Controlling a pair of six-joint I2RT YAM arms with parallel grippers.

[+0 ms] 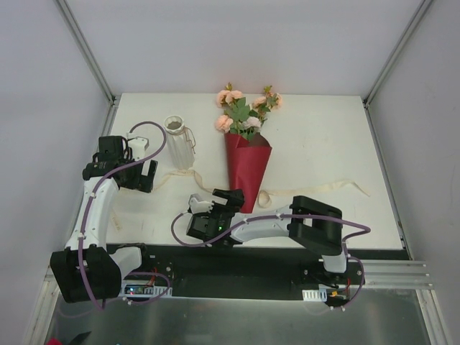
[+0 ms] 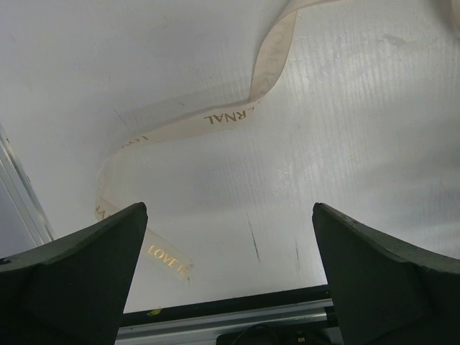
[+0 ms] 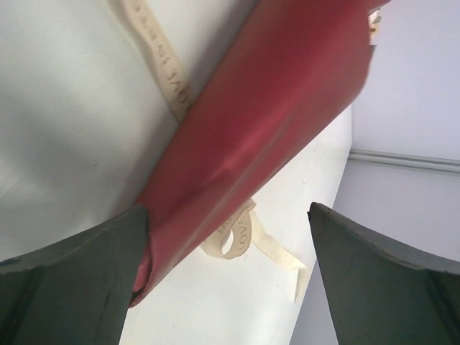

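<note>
Grey walls closed in one white worktop, with two arms bolted at its near edge. Three things lay on it: one bouquet, one vase and, as far as could be told, one long cream ribbon.

The bouquet lay near the middle in a single red paper cone. Its pink blooms pointed towards the far edge and its tip towards the arms. The blooms were too small to count surely. The pale vase lay just to the left of the bouquet, apart from it. The ribbon ran across the worktop from left to right, passing under the lower part of the cone and looping just to its right.

The left fingers were spread wide and held nothing. They hovered over bare worktop at the left, near the vase. The wrist view showed the ribbon curving ahead of the two fingers, gold lettering on it, with one end lying close beside one finger.

The right fingers were also spread wide, gripping nothing. They sat at the tip of the cone, which reached into the gap between them, right up against one finger and well apart from the other. Whether paper and finger actually touched could not be told. A loop of ribbon showed under the cone there.
</note>
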